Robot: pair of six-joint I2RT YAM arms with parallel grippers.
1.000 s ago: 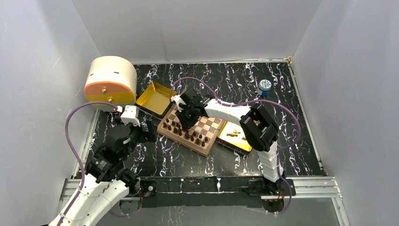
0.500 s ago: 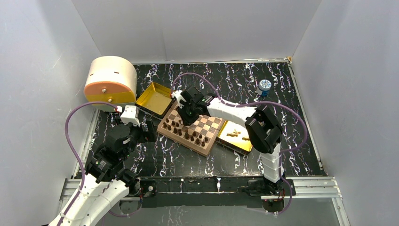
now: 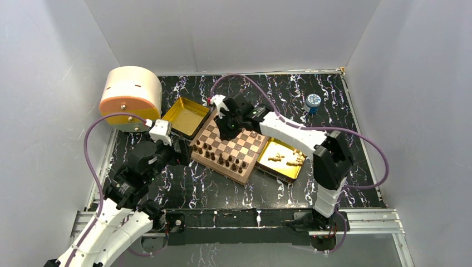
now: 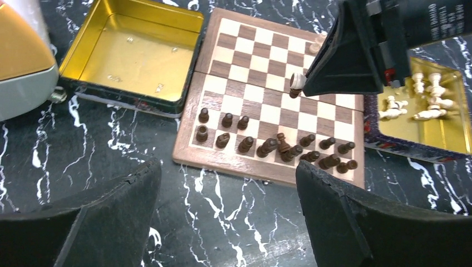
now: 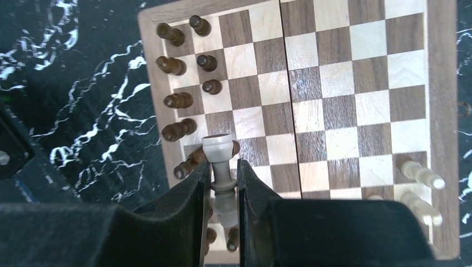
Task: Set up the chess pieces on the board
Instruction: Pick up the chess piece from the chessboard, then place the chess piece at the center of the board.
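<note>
The board (image 3: 221, 168) lies at mid-table, tilted, and also shows in the left wrist view (image 4: 267, 169) and the right wrist view (image 5: 339, 111). Several dark brown pieces (image 3: 222, 158) stand in two rows along its near-left edge (image 4: 267, 146) (image 5: 178, 100). My right gripper (image 3: 225, 129) (image 5: 224, 183) is shut on a light tan piece (image 5: 217, 149) (image 4: 297, 80), held above the board's middle. Two light pieces (image 5: 420, 173) sit at the far edge. More light pieces (image 3: 281, 158) lie in the right gold tray (image 4: 439, 147). My left gripper (image 3: 179, 154) (image 4: 222, 217) is open and empty, over the table short of the board.
An empty gold tray (image 3: 186, 115) (image 4: 133, 53) sits left of the board. A round cream and orange container (image 3: 131, 94) stands at the back left. A blue-capped bottle (image 3: 313, 101) stands at the back right. White walls close in three sides.
My right gripper has risen and shifted slightly toward the back, still holding the light piece. My left arm has shifted slightly right and forward.
</note>
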